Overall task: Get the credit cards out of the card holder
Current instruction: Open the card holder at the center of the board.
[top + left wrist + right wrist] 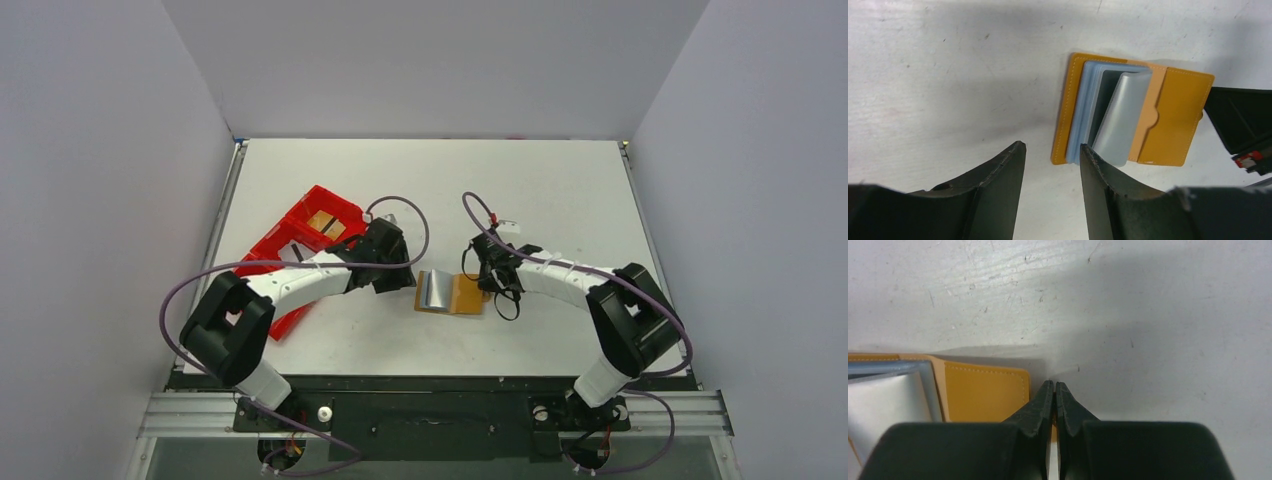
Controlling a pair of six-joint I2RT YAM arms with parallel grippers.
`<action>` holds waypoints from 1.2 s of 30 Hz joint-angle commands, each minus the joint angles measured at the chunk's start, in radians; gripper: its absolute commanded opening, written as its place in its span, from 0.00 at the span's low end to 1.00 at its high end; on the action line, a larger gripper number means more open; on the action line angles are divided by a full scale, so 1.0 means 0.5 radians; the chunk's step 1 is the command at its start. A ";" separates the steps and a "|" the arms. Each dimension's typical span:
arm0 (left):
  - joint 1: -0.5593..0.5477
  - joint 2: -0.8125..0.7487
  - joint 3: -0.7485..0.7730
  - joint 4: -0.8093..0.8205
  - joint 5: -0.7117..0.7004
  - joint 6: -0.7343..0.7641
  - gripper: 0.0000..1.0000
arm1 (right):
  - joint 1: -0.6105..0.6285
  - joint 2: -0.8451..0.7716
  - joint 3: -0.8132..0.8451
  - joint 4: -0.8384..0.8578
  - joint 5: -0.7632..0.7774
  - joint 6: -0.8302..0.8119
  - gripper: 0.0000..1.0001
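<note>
The left gripper (1052, 147) hangs with its jaws partly open and nothing between them, low over the table (948, 75). Its dark, rough-edged fingers frame the near left corner of the holder (1178, 120), close to it. Whether they touch it cannot be told.

The holder lies open and flat near the middle of the table, a little toward the near edge. It is tan, leather-like, with pale stitching round its edges. Its long axis runs left to right, between the two grippers.

The cards (1088, 110) sit on its left half, the side nearer the left gripper. They are thin, pale blue-grey and smooth, fanned in a small stack, with their long axis running near to far. The top card (1120, 120), silvery, slants up off the stack toward the holder's fold. The cards lie just ahead and right of the left gripper, so that arm looks best placed to pinch one by its near short edge.

The right gripper (1054, 385) is closed tight on the small tab at the holder's right edge. Its tips meet at the right edge of the holder's empty right flap, likely to pin it.

A red plastic tray (290, 240) lies toward the table's left edge, well apart from the holder.
</note>
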 commanded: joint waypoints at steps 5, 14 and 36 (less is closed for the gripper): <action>-0.019 0.211 0.255 0.097 -0.033 0.083 0.36 | -0.004 0.146 0.035 0.157 0.037 -0.024 0.00; -0.070 0.359 0.381 0.128 -0.018 0.124 0.18 | -0.007 0.165 0.080 0.194 -0.006 -0.029 0.00; -0.110 0.422 0.418 0.139 0.002 0.112 0.15 | -0.025 -0.350 0.328 -0.148 0.056 -0.040 0.45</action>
